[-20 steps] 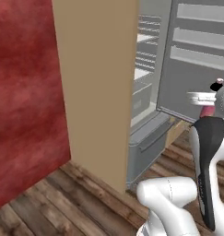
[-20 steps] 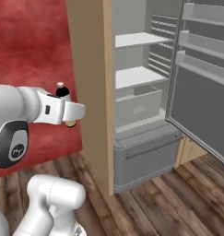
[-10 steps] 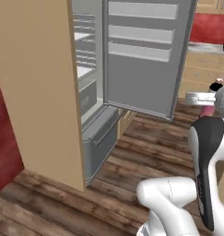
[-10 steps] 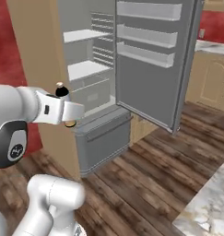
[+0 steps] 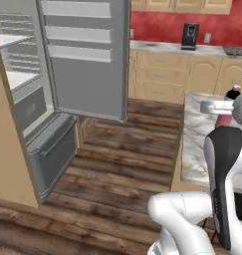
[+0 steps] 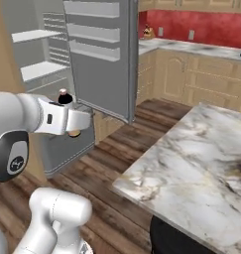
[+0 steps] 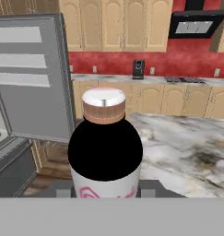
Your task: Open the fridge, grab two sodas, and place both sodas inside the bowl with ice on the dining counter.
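My gripper [image 6: 71, 120] is shut on a soda bottle [image 7: 105, 147] with dark shoulders, a pale cap and a pink-marked white label. The bottle stands upright in the hand, its pink body [image 5: 223, 119] still short of the white marble dining counter [image 6: 191, 163]. The grey fridge [image 5: 28, 99] stands open at the left, its door [image 6: 99, 49] swung wide and its white shelves [image 5: 15, 77] bare. The other soda and the bowl with ice are out of view.
Tan cabinets under a grey worktop [image 5: 177, 47] run along the red back wall, with a black coffee machine [image 7: 138, 69] on top and a range hood [image 7: 196, 25] above. A black stool [image 6: 176, 238] sits under the counter. Wooden floor [image 5: 127, 159] lies between fridge and counter.
Both base views have swung right, from facing the fridge interior to facing the dining counter and back cabinets. The bottle has stayed in the gripper.
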You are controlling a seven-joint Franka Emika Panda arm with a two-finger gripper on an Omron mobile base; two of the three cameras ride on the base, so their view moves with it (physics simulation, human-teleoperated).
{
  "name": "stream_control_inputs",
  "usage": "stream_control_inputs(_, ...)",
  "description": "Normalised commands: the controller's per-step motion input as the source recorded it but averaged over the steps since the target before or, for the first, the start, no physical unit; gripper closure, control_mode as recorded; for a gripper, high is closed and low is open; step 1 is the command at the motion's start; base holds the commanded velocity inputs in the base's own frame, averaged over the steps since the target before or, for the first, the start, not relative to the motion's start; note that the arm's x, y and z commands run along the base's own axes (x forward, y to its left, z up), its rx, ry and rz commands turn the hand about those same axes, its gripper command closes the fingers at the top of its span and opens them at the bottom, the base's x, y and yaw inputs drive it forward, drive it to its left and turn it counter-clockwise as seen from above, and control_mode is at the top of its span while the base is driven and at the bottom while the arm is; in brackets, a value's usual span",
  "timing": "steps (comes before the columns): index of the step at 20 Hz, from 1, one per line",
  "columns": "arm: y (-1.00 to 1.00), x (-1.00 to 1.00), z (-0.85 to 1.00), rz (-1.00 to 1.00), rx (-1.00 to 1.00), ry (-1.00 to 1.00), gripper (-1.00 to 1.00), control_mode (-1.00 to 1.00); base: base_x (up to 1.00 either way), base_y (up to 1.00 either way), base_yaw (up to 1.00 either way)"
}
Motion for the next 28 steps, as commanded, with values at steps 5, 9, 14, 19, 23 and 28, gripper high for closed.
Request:
stream_control_inputs(5, 0.00, 0.00, 0.00, 0.00, 0.00, 0.00, 1.00, 1.00, -0.41, -1.00, -0.33)
stream_control_inputs(9, 0.00, 0.00, 0.00, 0.00, 0.00, 0.00, 1.00, 1.00, -0.40, -1.00, -0.33)
stream_control_inputs(14, 0.00, 0.00, 0.00, 0.00, 0.00, 0.00, 1.00, 1.00, -0.73, -0.48, -0.29)
stream_control_inputs(19, 0.00, 0.00, 0.00, 0.00, 0.00, 0.00, 1.00, 1.00, -0.82, 0.51, -0.13)
stream_control_inputs(23, 0.00, 0.00, 0.00, 0.00, 0.00, 0.00, 1.00, 1.00, -0.72, -0.79, -0.16)
stream_control_inputs(28, 0.00, 0.00, 0.00, 0.00, 0.00, 0.00, 1.00, 1.00, -0.37, -1.00, -0.15)
